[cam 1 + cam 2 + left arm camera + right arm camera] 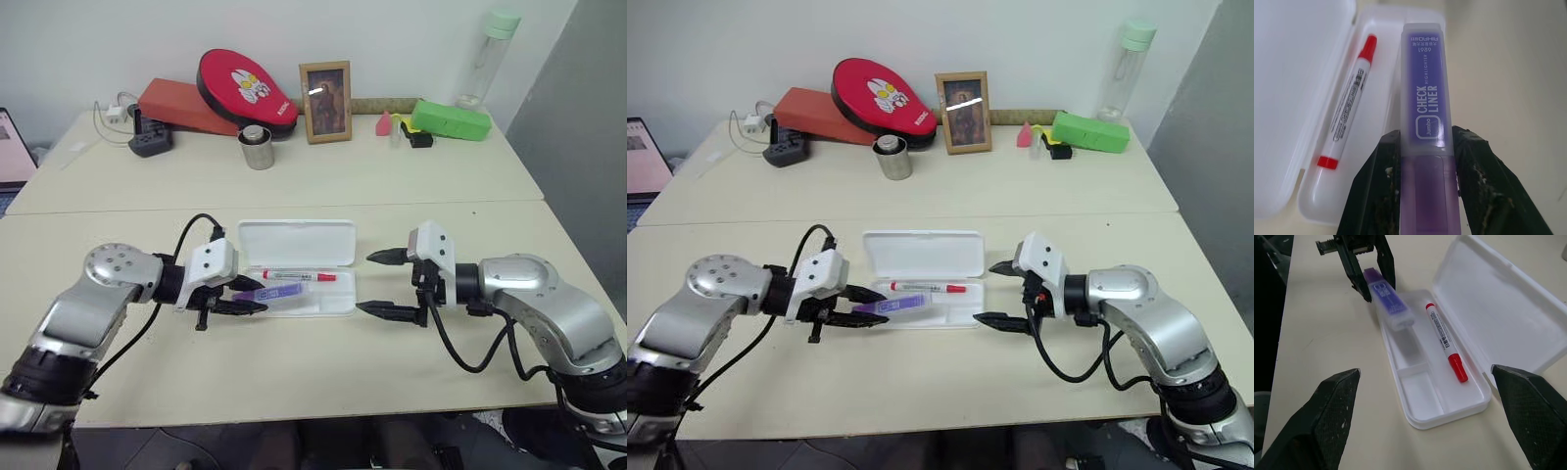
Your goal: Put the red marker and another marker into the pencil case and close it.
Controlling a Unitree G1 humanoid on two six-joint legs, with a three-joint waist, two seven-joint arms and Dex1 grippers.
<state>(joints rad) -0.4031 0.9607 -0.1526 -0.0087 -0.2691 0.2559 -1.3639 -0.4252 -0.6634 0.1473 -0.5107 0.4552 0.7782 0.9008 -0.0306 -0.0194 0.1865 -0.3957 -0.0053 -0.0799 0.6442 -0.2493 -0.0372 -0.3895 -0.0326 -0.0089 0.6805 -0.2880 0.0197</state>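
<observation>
Near the table's middle, the pencil case [338, 299] lies open with the red marker [299, 276] inside. Left hand [245, 295] grips the purple marker [269, 292] over the case; right hand [384, 284] spreads wide, empty.

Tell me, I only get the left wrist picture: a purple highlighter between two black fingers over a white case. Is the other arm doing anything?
Observer: The right gripper sits at the case's other end, fingers wide apart, holding nothing.
Operator: Is the case on a bare table?
Observer: No. At the table's far edge stand a framed picture, a metal cup and a green box.
Operator: Is the highlighter already inside?
Observer: Not fully. The right wrist view shows the purple highlighter slanting over the pencil case rim, gripped by the left gripper; the red marker lies in the tray.
</observation>
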